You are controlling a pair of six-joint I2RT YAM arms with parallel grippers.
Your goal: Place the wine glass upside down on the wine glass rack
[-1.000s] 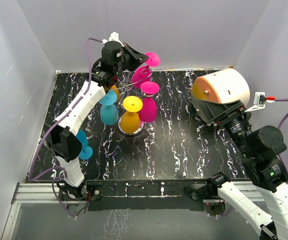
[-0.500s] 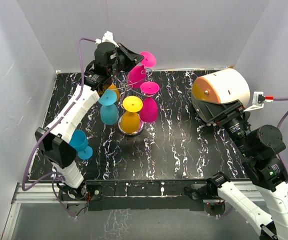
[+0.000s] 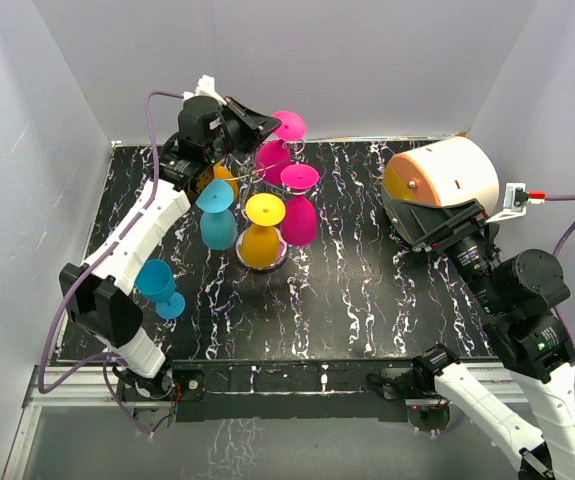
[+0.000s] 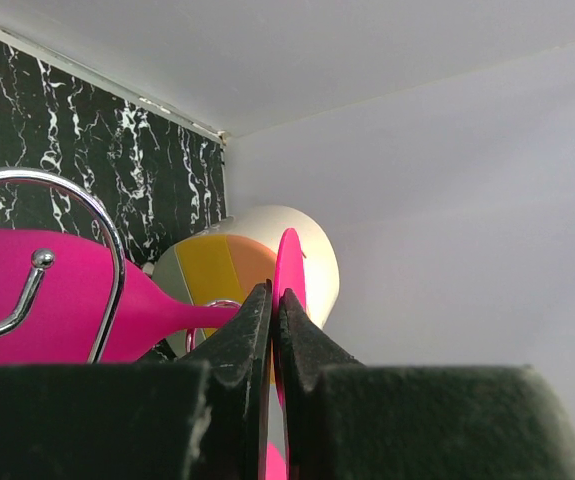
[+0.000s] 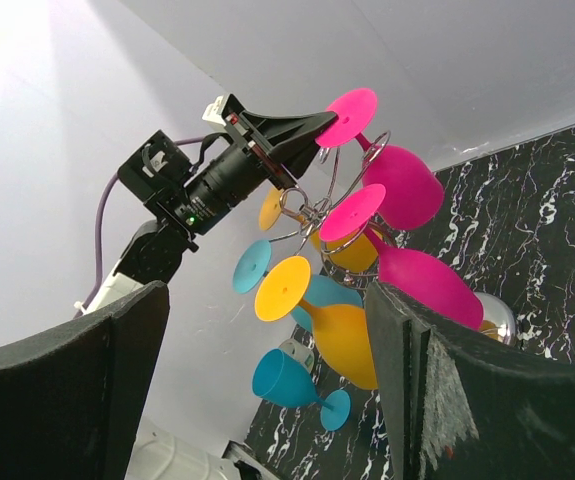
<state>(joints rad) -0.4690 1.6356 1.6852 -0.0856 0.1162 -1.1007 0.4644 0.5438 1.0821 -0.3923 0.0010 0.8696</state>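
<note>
The wine glass rack, thin silver wire on a chrome base, stands mid-table with several coloured glasses hanging on it. My left gripper is shut on the round foot of a pink wine glass, whose bowl hangs tilted down at the rack's top. In the left wrist view the jaws pinch the foot edge-on, and the stem passes a wire loop. The right wrist view shows the same grip. My right gripper is open and empty, far right.
A teal glass stands upright on the table at the left, also in the right wrist view. A white-and-orange cylinder lies at the right over my right gripper. Grey walls enclose the black marbled table.
My left gripper has shifted left with the pink glass's foot in it, and the left arm's elbow has swung left, uncovering the teal glass. The right arm has not moved.
</note>
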